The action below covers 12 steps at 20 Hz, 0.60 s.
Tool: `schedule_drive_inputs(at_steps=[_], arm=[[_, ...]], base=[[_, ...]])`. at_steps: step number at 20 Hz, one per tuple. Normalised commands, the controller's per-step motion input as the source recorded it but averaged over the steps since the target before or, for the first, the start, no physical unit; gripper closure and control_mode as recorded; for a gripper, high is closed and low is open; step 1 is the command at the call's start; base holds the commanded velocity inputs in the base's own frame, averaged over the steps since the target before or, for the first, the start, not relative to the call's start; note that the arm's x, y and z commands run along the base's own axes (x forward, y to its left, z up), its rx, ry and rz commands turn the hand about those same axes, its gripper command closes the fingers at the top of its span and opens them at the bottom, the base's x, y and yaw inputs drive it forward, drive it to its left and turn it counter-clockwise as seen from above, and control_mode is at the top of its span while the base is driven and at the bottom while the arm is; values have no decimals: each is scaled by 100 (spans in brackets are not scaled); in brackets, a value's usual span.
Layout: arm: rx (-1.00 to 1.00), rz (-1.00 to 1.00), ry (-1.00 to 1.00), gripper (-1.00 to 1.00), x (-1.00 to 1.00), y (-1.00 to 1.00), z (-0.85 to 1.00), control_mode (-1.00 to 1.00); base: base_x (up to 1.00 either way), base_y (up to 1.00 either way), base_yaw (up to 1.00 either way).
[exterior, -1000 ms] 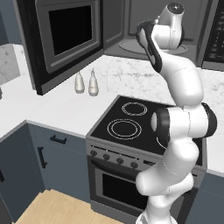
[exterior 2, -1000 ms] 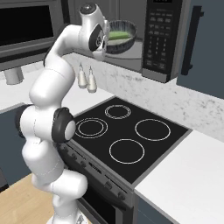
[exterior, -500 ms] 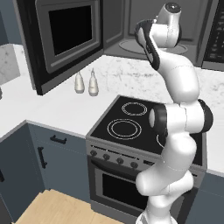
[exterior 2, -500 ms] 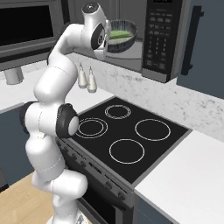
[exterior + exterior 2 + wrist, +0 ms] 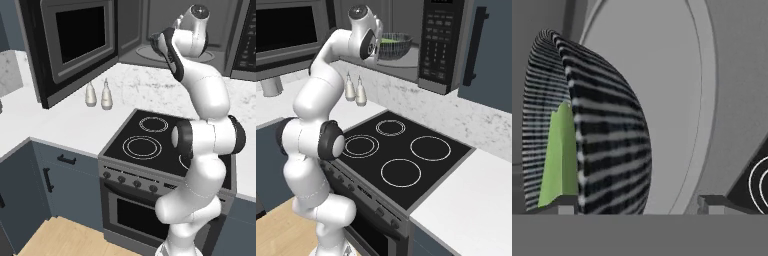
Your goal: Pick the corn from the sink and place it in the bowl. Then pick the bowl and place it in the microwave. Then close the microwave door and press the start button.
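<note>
Bowl [image 5: 392,44] w/ corn [image 5: 558,150] inside sits on the glass turntable [image 5: 677,75] in the microwave [image 5: 421,45], so the fingers [image 5: 711,202] look spread & let go around its rim, door [image 5: 75,45] open at far left.

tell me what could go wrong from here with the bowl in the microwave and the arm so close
1. The pincer straddles the rim of the bowl with its jaws spread; a crooked retreat might catch the rim and drag the bowl off the turntable.
2. The corn leans against the bowl's wall, so a jolt might tip it out.
3. The microwave door stands wide open; swinging it shut before the arm clears could strike the arm.
</note>
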Motion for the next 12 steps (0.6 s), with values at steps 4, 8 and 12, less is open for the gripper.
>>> schedule_drive_inputs(at_steps=[4, 8, 12], arm=[[-1, 1, -46, -100, -1, 4, 0, -100], [-2, 4, -53, -100, -8, 14, 0, -100], [0, 0, -7, -100, -70, 0, 14, -100]], base=[[0, 0, 0], [0, 0, 0], [0, 0, 0]])
